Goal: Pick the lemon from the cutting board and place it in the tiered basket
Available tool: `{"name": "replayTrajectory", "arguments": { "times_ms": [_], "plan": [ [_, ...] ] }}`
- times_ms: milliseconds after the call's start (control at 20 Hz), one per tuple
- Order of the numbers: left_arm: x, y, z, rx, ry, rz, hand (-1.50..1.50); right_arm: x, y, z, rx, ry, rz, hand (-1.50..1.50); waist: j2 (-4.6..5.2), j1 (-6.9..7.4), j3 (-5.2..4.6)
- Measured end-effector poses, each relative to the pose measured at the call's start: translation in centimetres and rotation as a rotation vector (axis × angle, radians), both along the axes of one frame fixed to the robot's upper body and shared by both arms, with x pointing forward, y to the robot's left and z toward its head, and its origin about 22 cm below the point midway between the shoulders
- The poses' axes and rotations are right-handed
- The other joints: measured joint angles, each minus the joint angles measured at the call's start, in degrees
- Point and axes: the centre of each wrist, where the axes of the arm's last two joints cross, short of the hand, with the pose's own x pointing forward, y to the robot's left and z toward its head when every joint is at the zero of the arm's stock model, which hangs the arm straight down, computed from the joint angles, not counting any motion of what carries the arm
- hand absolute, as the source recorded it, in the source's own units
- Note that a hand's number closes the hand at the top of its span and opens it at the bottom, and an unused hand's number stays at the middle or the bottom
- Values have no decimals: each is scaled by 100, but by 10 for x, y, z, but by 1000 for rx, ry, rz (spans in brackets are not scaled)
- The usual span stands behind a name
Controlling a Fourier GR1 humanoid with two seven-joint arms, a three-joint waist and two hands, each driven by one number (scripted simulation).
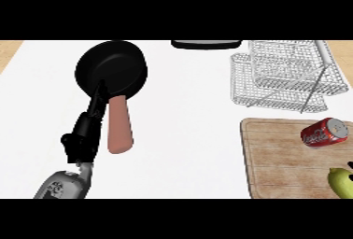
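The lemon (341, 182), yellow-green, lies on the wooden cutting board (276, 163) at the lower right, partly cut off by the view's right edge. The wire tiered basket (286, 77) stands behind the board at the upper right. A small black part of my right hand (350, 165) shows at the right edge, just above the lemon; the rest is out of view. My left hand (84, 133) rests at the lower left, open with fingers straight and pointing away, far from the lemon.
A red soda can (323, 132) stands upright on the board's far right part. A black pan (111, 69) with a reddish-brown handle (118, 126) sits at the left, beside my left hand. A dark object (205, 44) is at the back edge.
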Motion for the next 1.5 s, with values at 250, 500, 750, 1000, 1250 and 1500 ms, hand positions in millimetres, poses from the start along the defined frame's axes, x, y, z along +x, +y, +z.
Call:
{"name": "replayTrajectory", "arguments": {
  "times_ms": [250, 500, 750, 1000, 1250, 1500],
  "plan": [
    [2, 4, 0, -1, 5, 0, 0, 5, 6, -3, 3, -3, 17, -150, 0, -9, 0],
    [2, 3, 0, -9, 10, -5, 0, 10, 13, -13, 17, 13, 24, -150, 1, -1, -2],
    [3, 0, -2, -5, 5, -5, 0, 12, 16, -18, 36, 22, 36, -150, -8, -10, -34],
    [9, 0, -2, -6, 2, -1, 0, 20, 20, -23, 70, 2, 38, 150, -11, -26, -73],
    [3, 3, -4, -4, 1, 2, 0, 26, 29, -19, 94, -102, 43, 150, -23, -29, -52],
    [4, -1, 0, -3, -7, -11, 0, 27, 47, -26, 0, -9, -190, 150, 12, 49, -174]
  ]
}}
